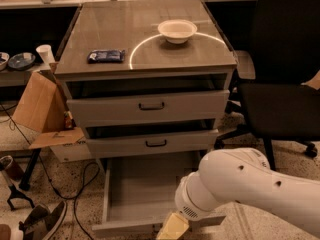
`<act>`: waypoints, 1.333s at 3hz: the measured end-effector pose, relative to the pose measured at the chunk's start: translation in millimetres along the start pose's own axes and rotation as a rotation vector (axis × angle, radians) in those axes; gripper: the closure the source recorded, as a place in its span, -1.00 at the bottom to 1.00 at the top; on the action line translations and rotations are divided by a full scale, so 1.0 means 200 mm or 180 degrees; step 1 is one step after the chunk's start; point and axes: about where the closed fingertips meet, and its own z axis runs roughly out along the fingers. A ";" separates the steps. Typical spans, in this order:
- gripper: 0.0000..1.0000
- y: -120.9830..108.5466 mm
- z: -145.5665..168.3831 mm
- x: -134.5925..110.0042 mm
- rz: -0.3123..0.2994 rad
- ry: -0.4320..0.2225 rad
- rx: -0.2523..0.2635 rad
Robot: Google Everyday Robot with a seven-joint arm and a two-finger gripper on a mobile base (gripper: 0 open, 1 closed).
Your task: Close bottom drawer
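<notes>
The bottom drawer (142, 191) is pulled far out of the grey cabinet, showing a plain grey interior. Its short front panel (125, 228) sits near the lower edge of the view, and its handle is hidden. My gripper (171, 228) shows as a yellowish tip at the end of the white arm (250, 189). It is low at the drawer's front panel, right of the panel's middle, and partly cut off by the frame's lower edge.
The top drawer (150, 106) and middle drawer (155, 144) stand slightly ajar. A white bowl (177, 30) and a dark packet (105, 56) lie on the cabinet top. A black chair (285, 84) stands right. A cardboard box (40, 109), cables and shoes (45, 219) are on the left.
</notes>
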 end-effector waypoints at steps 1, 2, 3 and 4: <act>-1.00 -0.01 -0.02 -0.01 -0.0004 -0.0014 0.0019; -1.00 -0.05 0.01 -0.01 0.0077 -0.0066 0.0050; -1.00 -0.17 0.13 0.06 0.0186 -0.0102 0.0030; -1.00 -0.26 0.32 0.29 0.0449 -0.0100 -0.0141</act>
